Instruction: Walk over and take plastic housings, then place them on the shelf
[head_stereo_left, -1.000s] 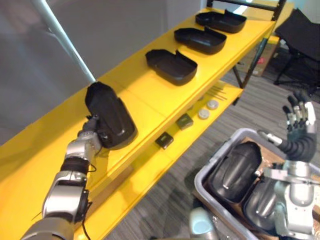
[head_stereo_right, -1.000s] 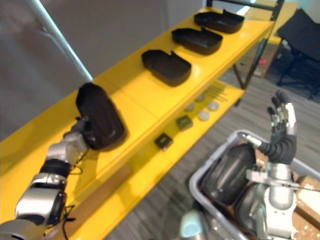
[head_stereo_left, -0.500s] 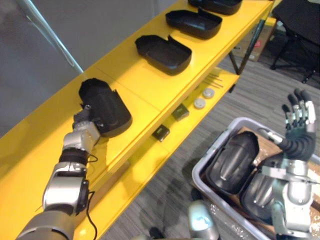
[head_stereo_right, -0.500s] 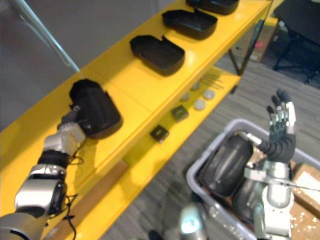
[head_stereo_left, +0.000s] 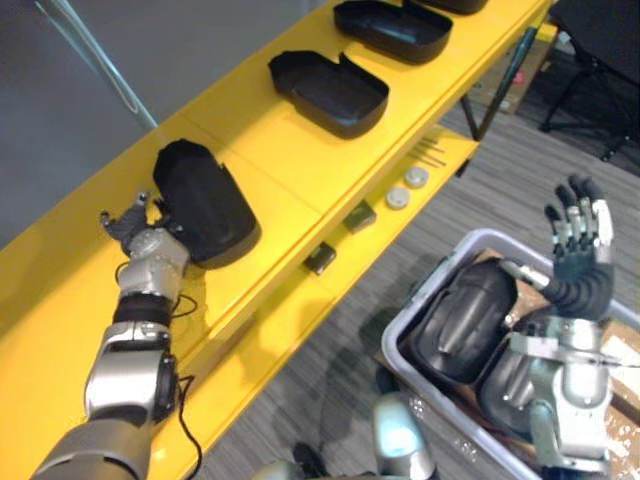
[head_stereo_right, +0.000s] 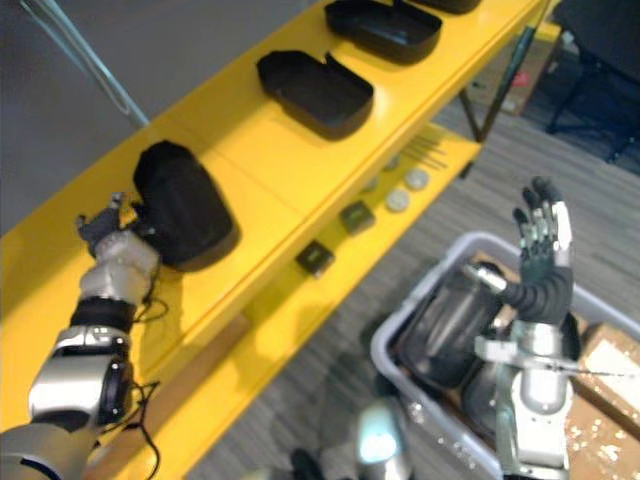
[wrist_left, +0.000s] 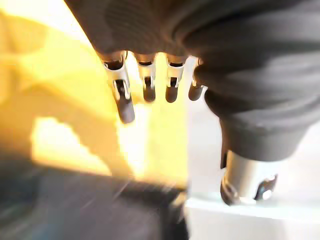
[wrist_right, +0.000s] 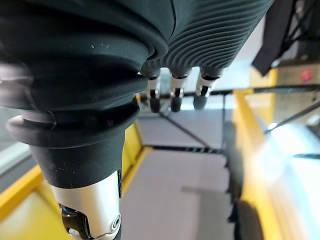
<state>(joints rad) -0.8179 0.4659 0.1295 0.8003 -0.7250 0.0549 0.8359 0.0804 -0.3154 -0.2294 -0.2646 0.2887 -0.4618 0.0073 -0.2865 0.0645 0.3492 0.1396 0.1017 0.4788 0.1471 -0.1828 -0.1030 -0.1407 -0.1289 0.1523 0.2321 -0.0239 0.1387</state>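
Close to me, a grey bin (head_stereo_left: 425, 295) sits on the floor with dark plastic housings (head_stereo_left: 465, 320) lying inside it. The right hand (head_stereo_left: 578, 250) is held up above the bin. Its fingers (wrist_right: 175, 97) are straight and spread wide, and they hold nothing.

A bit further off, the left hand (head_stereo_left: 140, 238) reaches out over the yellow shelf (head_stereo_left: 270, 150). Its fingers (wrist_left: 125, 102) are open and wide too, with nothing in them. Right next to that hand, a black housing (head_stereo_left: 205, 205) lies on the shelf with its hollow side up. I cannot tell if the hand touches it.

Below that is a lower shelf (head_stereo_left: 380, 240) with a few small parts (head_stereo_left: 320, 258) on it.

Further along the top shelf, three more housings lie in a row, hollow side up.

I think this housing is now in its place and the job here is to get the hand away. The hand should lift up first and then pull back, with the fingers kept open, so it does not bump the housing or drag it to the edge. The housing sits close to the front edge, so even a small push could tip it off. After that, the bin has more housings to take.
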